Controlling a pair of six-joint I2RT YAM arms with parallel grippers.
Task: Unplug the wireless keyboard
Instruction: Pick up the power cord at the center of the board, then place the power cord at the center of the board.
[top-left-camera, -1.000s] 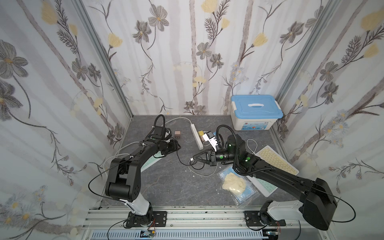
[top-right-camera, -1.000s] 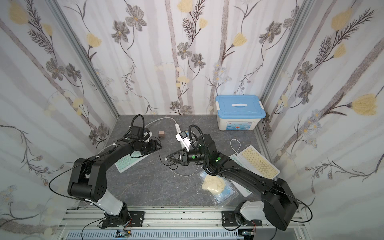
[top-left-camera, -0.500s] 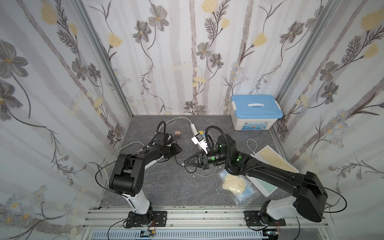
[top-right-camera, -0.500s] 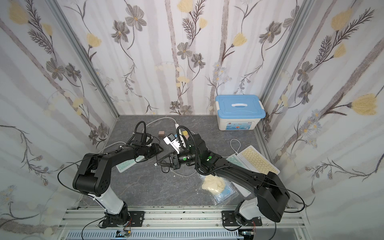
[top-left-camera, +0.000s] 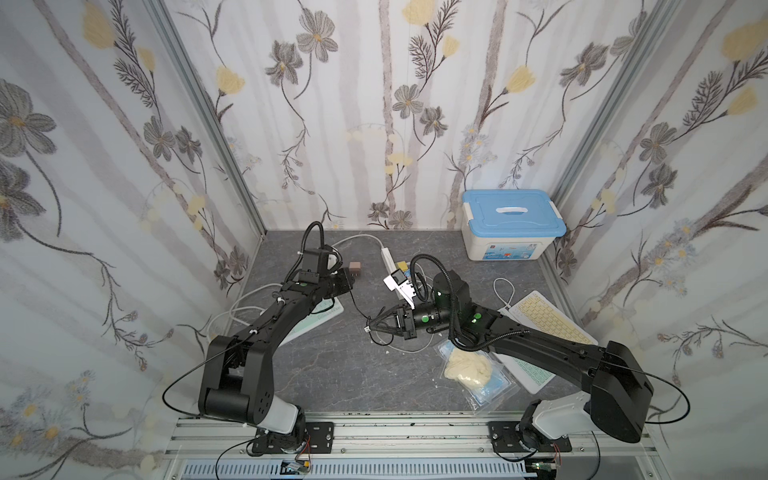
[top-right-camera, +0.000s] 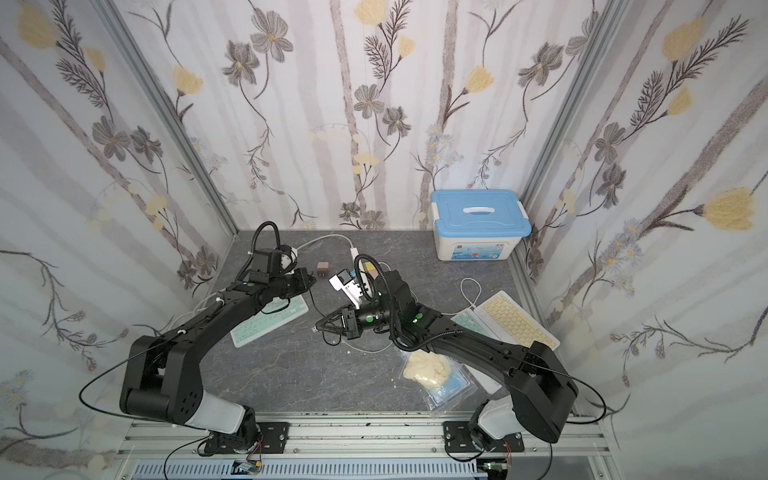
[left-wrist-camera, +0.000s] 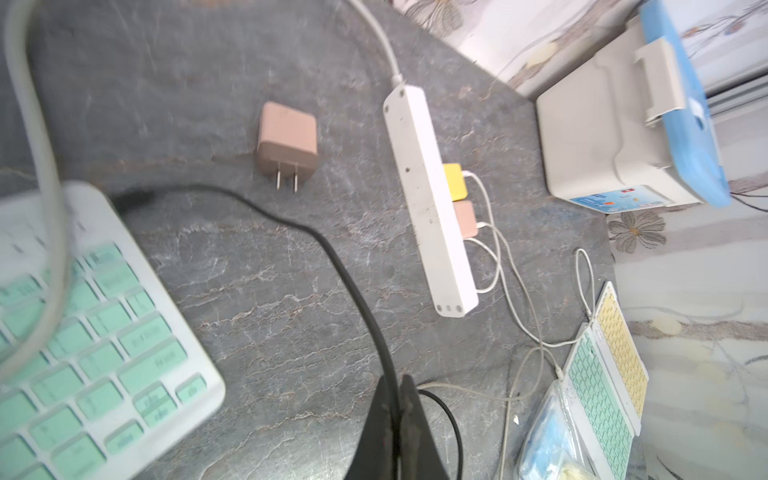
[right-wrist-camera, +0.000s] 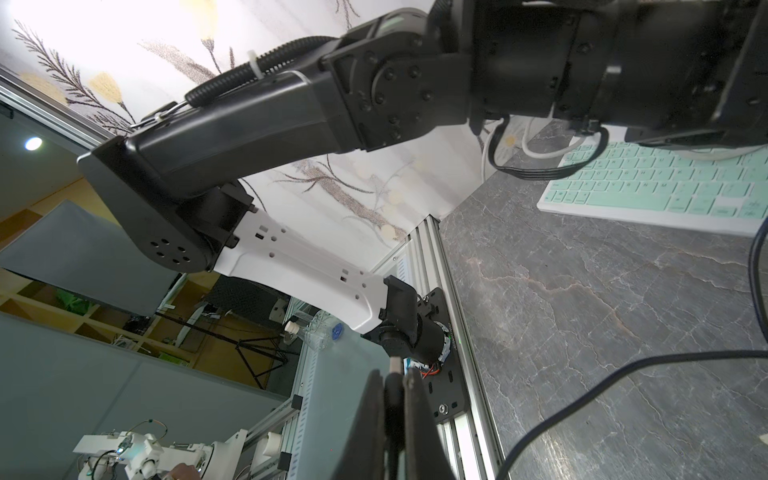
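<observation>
left jaws, right jaws: both clamped on black cable (left-wrist-camera: 332, 253) | nearby: keyboard (left-wrist-camera: 104, 332), charger (left-wrist-camera: 286, 139), power strip (left-wrist-camera: 424, 199)

You are looking at a grey marbled table (top-left-camera: 332, 374) carrying the following. A green keyboard (top-right-camera: 270, 324) is lying at left, with a black cable (left-wrist-camera: 332, 249) trailing from it. A white power strip (left-wrist-camera: 428, 199) and a loose brown adapter (left-wrist-camera: 286, 141) are lying toward the back. A lidded box (top-left-camera: 513, 224) is sitting in the far right corner. A yellow keyboard (top-left-camera: 548, 318) and a plastic bag (top-left-camera: 498, 384) are lying at right.
</observation>
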